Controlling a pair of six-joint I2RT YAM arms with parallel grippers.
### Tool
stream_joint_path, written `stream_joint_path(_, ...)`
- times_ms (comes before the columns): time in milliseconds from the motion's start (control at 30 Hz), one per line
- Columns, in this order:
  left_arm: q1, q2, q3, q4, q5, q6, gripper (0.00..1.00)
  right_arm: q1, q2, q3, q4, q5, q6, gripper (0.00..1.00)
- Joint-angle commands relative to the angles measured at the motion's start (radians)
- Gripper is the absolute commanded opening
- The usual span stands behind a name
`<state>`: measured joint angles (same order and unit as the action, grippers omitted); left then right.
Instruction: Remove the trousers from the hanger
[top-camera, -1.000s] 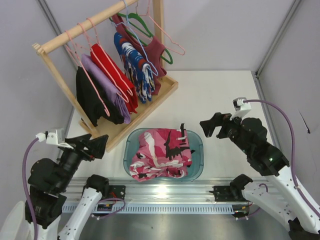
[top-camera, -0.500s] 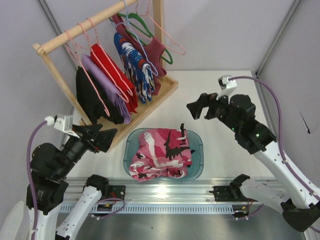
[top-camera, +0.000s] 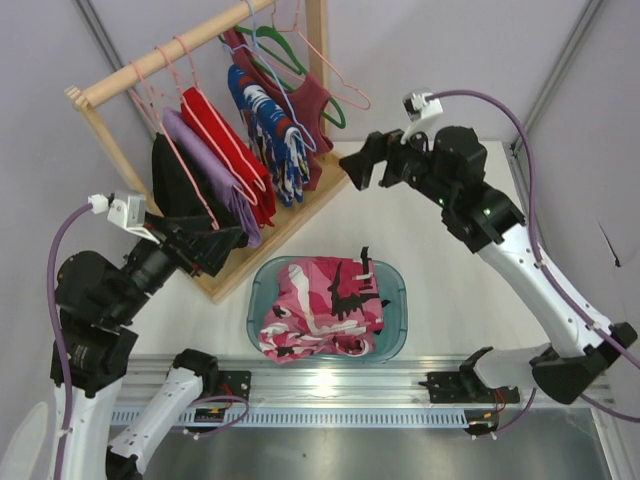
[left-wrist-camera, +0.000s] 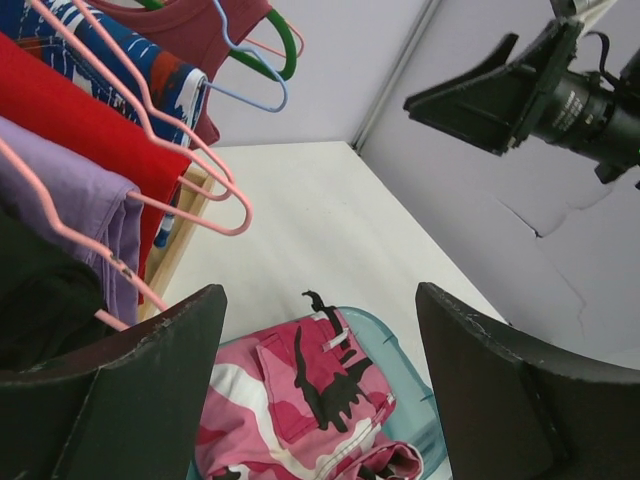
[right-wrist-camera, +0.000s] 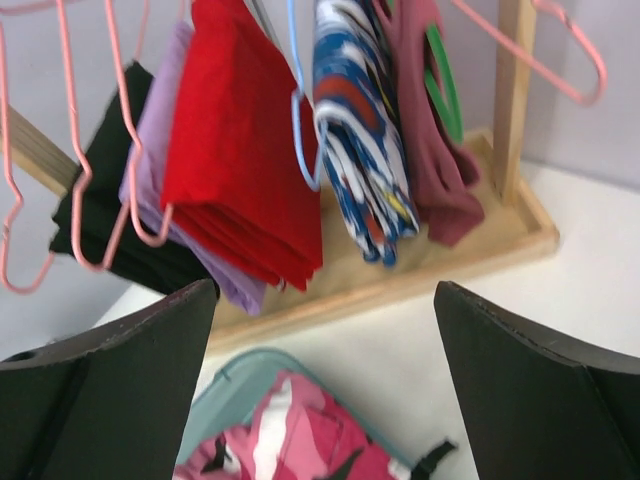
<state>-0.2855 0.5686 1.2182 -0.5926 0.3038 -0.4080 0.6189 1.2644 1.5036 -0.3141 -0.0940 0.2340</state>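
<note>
The trousers (right-wrist-camera: 360, 130) hang lengthwise downward on the light-blue hanger (right-wrist-camera: 297, 110), toward the right end of the rack (top-camera: 110, 78). The right pincer (top-camera: 362, 165), wide open and empty, faces them from their right, nearer than the left pincer (top-camera: 222, 245), also open and empty.

The overhead camera looks down from behind the arms, with the wooden clothes rack (top-camera: 100, 90) at upper left. Both wrist cameras face the rack from nearer, apparently sharing the teal plastic basin (left-wrist-camera: 405, 375) at bottom.
</note>
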Motion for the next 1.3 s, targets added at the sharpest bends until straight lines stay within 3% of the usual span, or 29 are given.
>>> stream_joint_path(0, 0.005, 0.036, 0.064, 0.04, 0.061, 0.029, 0.84, 0.01, 0.078, 0.177, -0.003, -0.042, -0.045, 0.99)
stream_joint_path(100, 0.005, 0.039, 0.081, 0.018, 0.083, 0.05, 0.86, 0.024, 0.182, 0.271, -0.017, -0.055, -0.071, 0.97)
stream_joint_path(267, 0.005, -0.002, 0.049, -0.007, 0.101, 0.103, 0.92, 0.039, 0.418, 0.568, -0.16, -0.078, -0.102, 0.83)
stream_joint_path(467, 0.006, -0.079, -0.052, -0.01, 0.075, 0.118, 0.96, 0.074, 0.642, 0.903, -0.302, -0.053, -0.133, 0.8)
stream_joint_path(633, 0.006, -0.144, -0.118, -0.007, 0.072, 0.121, 0.98, 0.119, 0.743, 0.969, -0.298, 0.033, -0.179, 0.8)
stream_joint_path(833, 0.005, -0.199, -0.146, -0.032, 0.043, 0.138, 0.99, 0.119, 0.79, 0.971, -0.22, -0.006, -0.197, 0.75)
stream_joint_path(967, 0.006, -0.22, -0.163, -0.03, 0.04, 0.144, 0.99, 0.12, 0.84, 1.024, -0.165, 0.003, -0.197, 0.66)
stream_joint_path(1067, 0.005, -0.228, -0.18, -0.03, 0.047, 0.136, 0.99, 0.12, 0.889, 1.098, -0.163, 0.022, -0.208, 0.66)
stream_joint_path(1267, 0.005, -0.239, -0.198, -0.023, 0.047, 0.133, 1.0, 0.119, 0.906, 1.092, -0.126, 0.03, -0.214, 0.63)
